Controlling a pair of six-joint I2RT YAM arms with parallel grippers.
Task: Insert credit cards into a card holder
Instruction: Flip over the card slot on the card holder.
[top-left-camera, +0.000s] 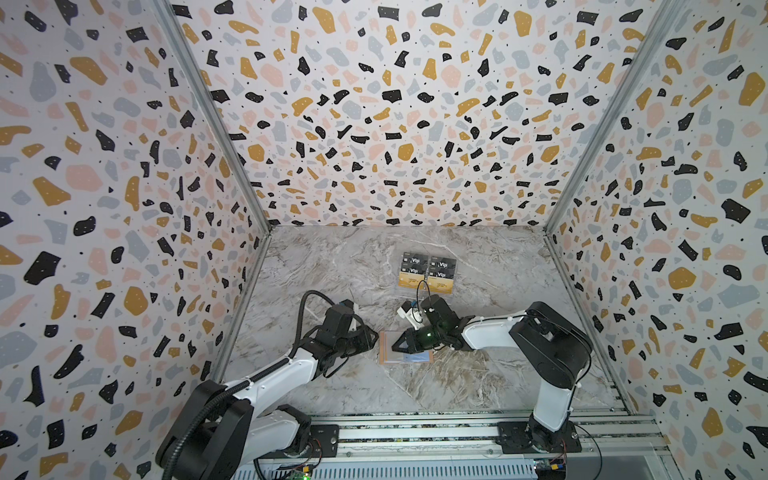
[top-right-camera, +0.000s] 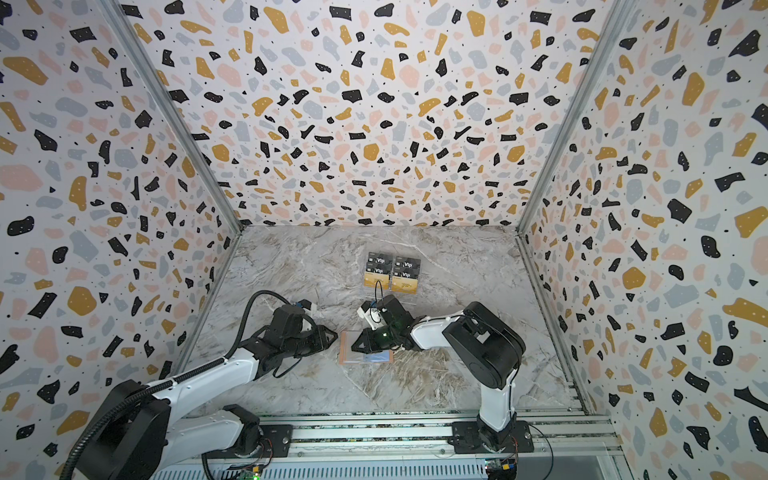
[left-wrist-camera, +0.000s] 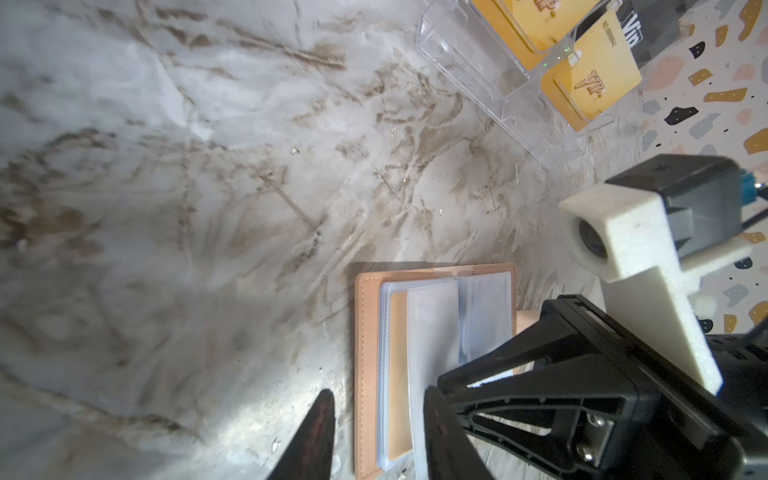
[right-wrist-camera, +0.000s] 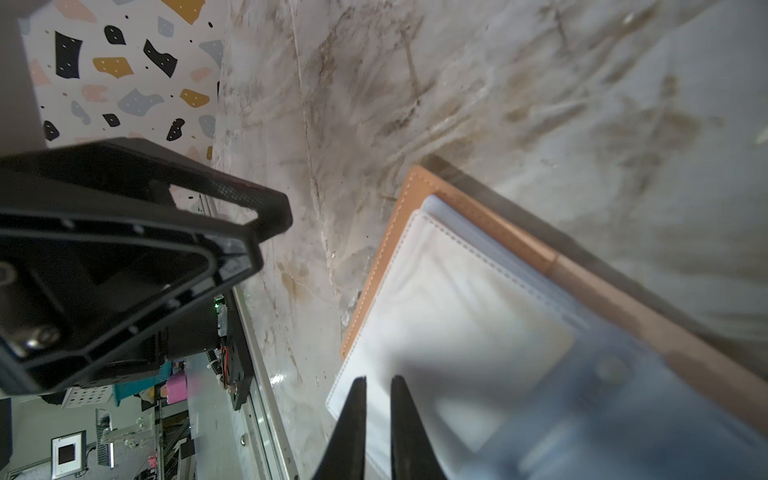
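Note:
The salmon-pink card holder (top-left-camera: 409, 358) (top-right-camera: 370, 358) lies open on the table between both arms. One gold credit card (left-wrist-camera: 400, 374) sits inside a clear sleeve by its cover (left-wrist-camera: 368, 332). Two more gold credit cards (top-left-camera: 409, 281) (left-wrist-camera: 598, 79) stand in the acrylic stand behind. My left gripper (left-wrist-camera: 376, 399) (top-left-camera: 375, 337) is open, its fingers on either side of the holder's outer edge. My right gripper (right-wrist-camera: 378, 380) (top-left-camera: 395, 344) is all but shut, a thin slit between its fingers. Its tips rest on a raised whitish sleeve page (right-wrist-camera: 449, 299) and pinch nothing.
The clear acrylic tiered stand (left-wrist-camera: 498, 95) stands behind the holder with black "Vip" cards (top-left-camera: 415, 262) in its upper tiers. Patterned walls enclose the table on three sides. The two grippers are close together over the holder.

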